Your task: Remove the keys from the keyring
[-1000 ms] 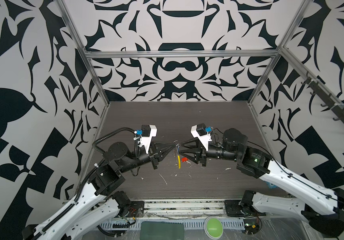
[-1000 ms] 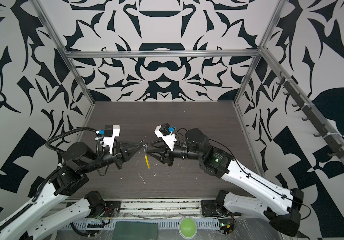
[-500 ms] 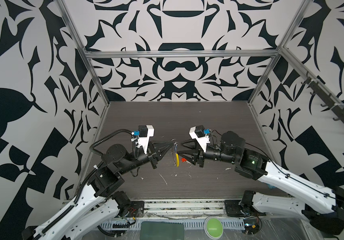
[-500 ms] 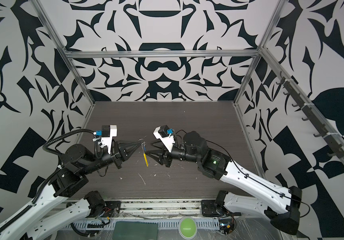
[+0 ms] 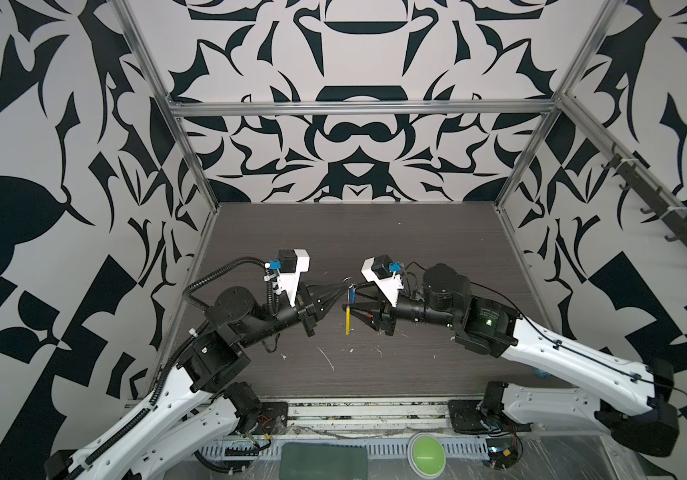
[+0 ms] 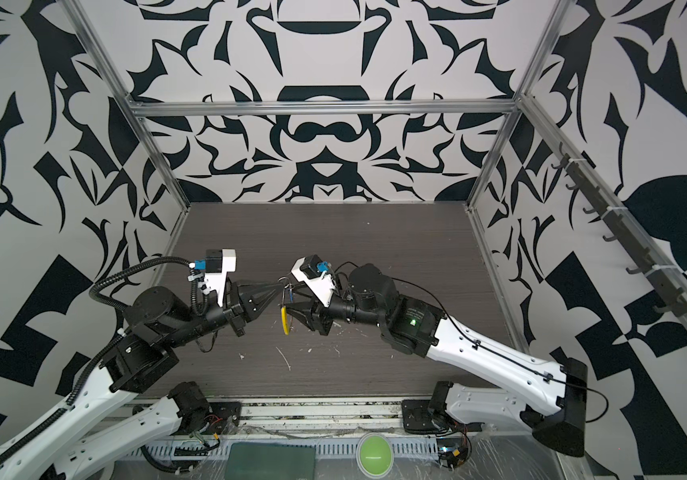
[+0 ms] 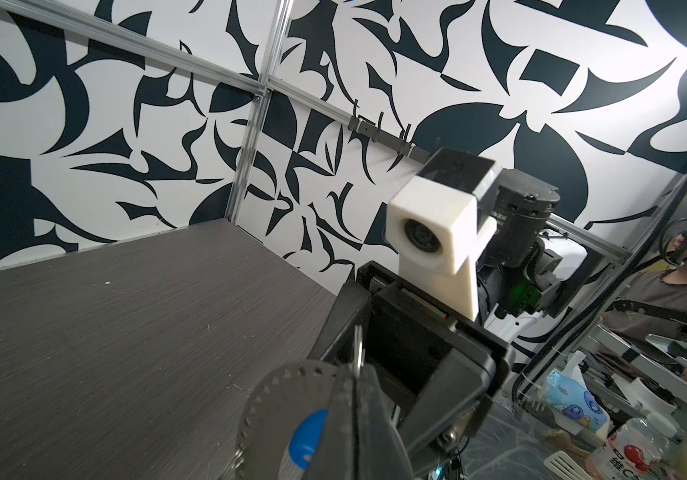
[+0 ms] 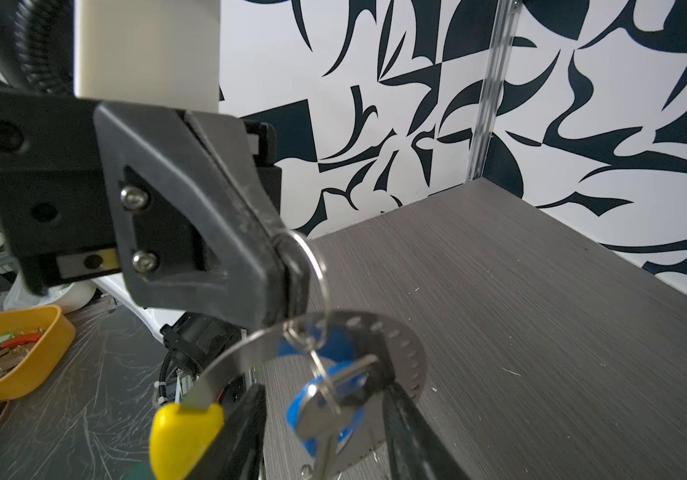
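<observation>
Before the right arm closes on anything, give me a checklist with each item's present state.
1. left gripper shut on the small split ring: ok.
2. keyring hanging clear of the table: ok.
3. right gripper open, one finger on each side of the blue key: ok.
4. Blue key off the keyring: not ok, it hangs there.
5. Red-headed key located: cannot tell.
</observation>
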You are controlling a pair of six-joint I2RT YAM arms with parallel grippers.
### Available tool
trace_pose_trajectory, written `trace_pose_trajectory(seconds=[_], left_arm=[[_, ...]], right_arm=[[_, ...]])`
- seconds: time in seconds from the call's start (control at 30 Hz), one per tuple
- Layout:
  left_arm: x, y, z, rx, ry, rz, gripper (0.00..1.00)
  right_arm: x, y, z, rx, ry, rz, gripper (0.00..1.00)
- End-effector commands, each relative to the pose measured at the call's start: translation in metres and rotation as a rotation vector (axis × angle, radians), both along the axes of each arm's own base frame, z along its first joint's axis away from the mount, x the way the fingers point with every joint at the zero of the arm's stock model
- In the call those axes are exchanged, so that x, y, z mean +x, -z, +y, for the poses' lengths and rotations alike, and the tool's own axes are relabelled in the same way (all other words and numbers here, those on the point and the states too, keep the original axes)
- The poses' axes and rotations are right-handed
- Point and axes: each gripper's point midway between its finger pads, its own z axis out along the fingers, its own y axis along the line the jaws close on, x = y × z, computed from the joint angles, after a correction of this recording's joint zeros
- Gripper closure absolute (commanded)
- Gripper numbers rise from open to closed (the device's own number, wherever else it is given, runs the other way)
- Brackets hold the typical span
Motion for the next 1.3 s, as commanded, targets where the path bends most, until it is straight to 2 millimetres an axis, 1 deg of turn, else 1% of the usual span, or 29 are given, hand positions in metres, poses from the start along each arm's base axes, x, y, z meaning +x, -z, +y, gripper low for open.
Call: trace_pose_trajectory(seconds=[0.0,0.33,0.63,0.83,0.97,1.1,1.23,1.27], left_arm=[[-0.003,-0.006,0.002,-0.033,0.005,-0.017,1.0],[-0.003,-0.005,0.002,-0.036,0.002,-0.014,1.0],[0.002,-0.009,0.008,-0.082,-0.036,-0.008,1.0],[0.003,-0.011,0.005,-0.103,-0.025,-0.003,1.0],[0.0,-0.011,0.007,-0.116,-0.018,-0.011,1.0],[-0.002,-0.008,0.005,-0.106,-0.003,-0.018,1.0],[-0.005,-0.004,0.004,-0.079,0.011,-0.021,1.0],[-0.006,-0.003,0.004,-0.071,0.013,-0.022,1.0]], right_arm=[[0.001,-0.046,-0.006,0.096,0.027,-0.09,0.56],[-0.001,-0.049,-0.011,0.08,0.031,-0.1,0.77],[-0.007,-0.042,-0.007,0.054,0.007,-0.105,0.99],[-0.014,-0.037,0.0,0.028,-0.022,-0.118,1.0],[-0.021,-0.027,0.007,0.003,-0.06,-0.1,1.0],[-0.025,-0.017,0.011,-0.025,-0.089,-0.077,1.0],[-0.028,-0.015,0.01,-0.034,-0.1,-0.066,1.0],[-0.028,-0.015,0.009,-0.037,-0.098,-0.064,0.93]])
